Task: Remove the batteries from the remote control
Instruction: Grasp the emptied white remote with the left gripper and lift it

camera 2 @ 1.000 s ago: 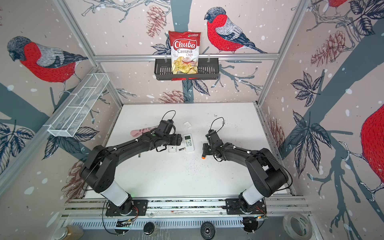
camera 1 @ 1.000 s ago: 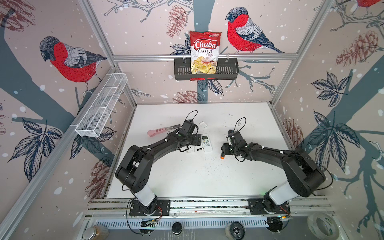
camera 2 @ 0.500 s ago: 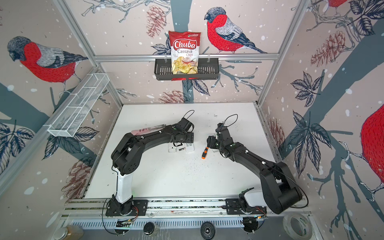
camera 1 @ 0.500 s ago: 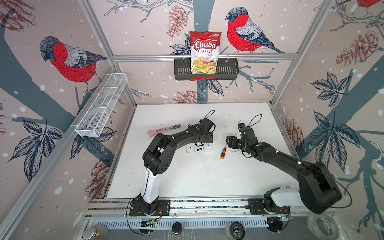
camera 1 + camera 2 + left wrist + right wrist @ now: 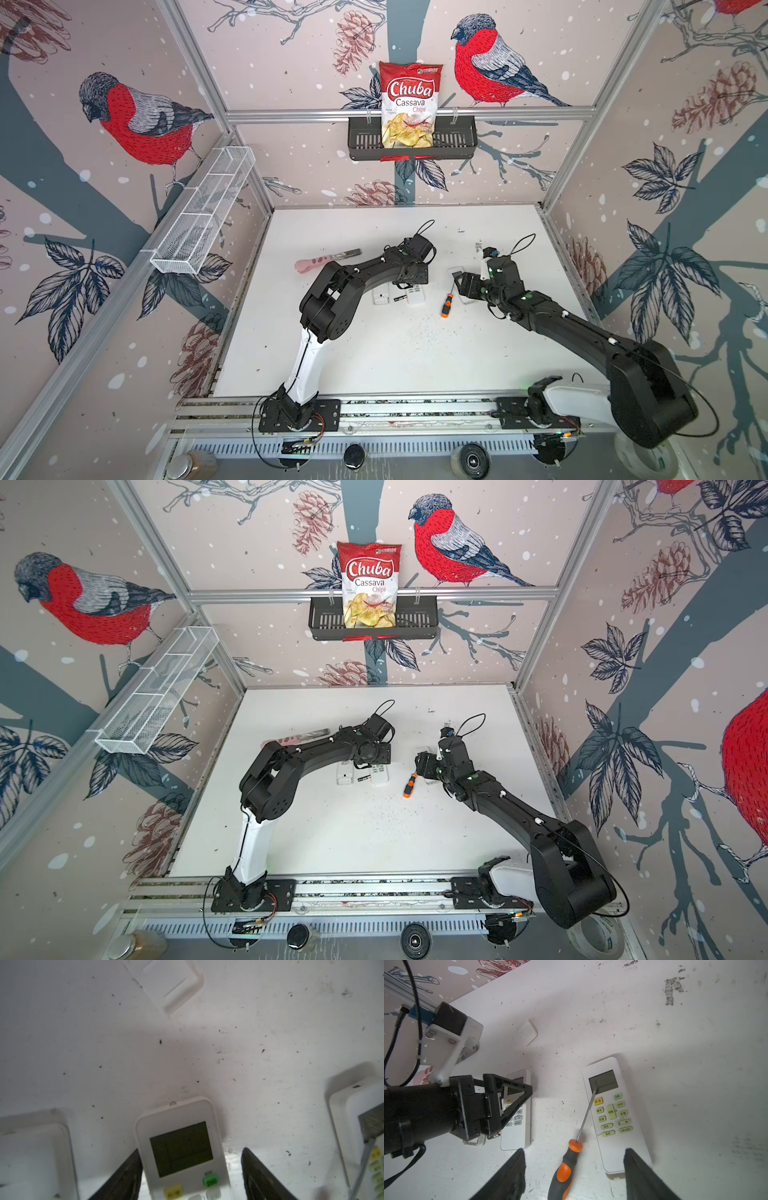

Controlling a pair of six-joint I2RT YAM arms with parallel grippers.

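Three remotes, one battery, one screwdriver. Left fingers spread astride the middle remote; right fingers spread, empty, over the screwdriver

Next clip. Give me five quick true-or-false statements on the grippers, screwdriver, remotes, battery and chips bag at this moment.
1. The right gripper grips the screwdriver. False: it is open, and the screwdriver lies loose on the table.
2. The screwdriver's tip lies over a remote's display. True.
3. The left gripper straddles a face-up remote. True.
4. The chips bag lies on the table. False: it stands in the basket on the back wall.
5. No battery is out on the table. False: one battery lies beside the left gripper.
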